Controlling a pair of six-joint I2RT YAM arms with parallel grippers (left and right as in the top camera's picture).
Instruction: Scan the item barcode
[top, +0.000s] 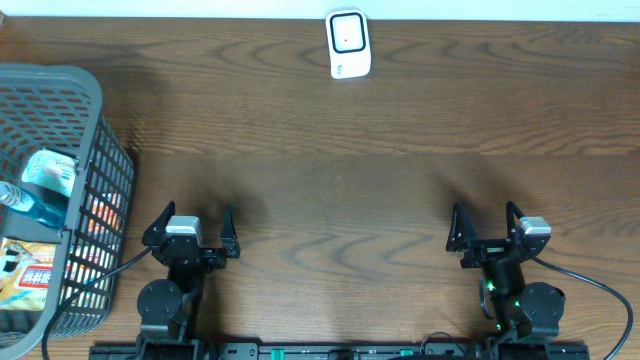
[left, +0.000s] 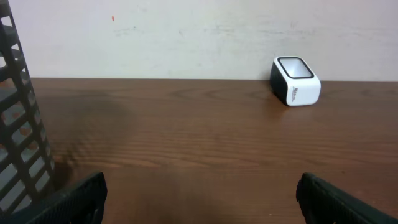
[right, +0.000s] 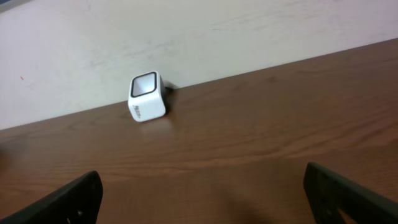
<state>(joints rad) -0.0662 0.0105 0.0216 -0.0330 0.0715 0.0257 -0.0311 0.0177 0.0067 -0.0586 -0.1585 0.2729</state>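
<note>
A white barcode scanner (top: 348, 44) with a dark window stands at the table's far edge; it shows too as the scanner (left: 295, 81) in the left wrist view and the scanner (right: 147, 96) in the right wrist view. Packaged items (top: 47, 180) lie inside the grey basket (top: 95, 120) at the left. My left gripper (top: 191, 231) rests open and empty near the front edge, right of the basket; its dark fingertips (left: 81, 196) frame bare wood. My right gripper (top: 487, 228) sits open and empty at the front right, its fingertips (right: 78, 199) wide apart.
The basket's slatted wall (left: 18, 137) fills the left side of the left wrist view. A blue bottle (top: 25, 205) and a printed packet (top: 25, 275) lie in the basket. A pale wall (left: 186, 37) rises behind the table. A black cable (top: 600, 290) loops by the right arm.
</note>
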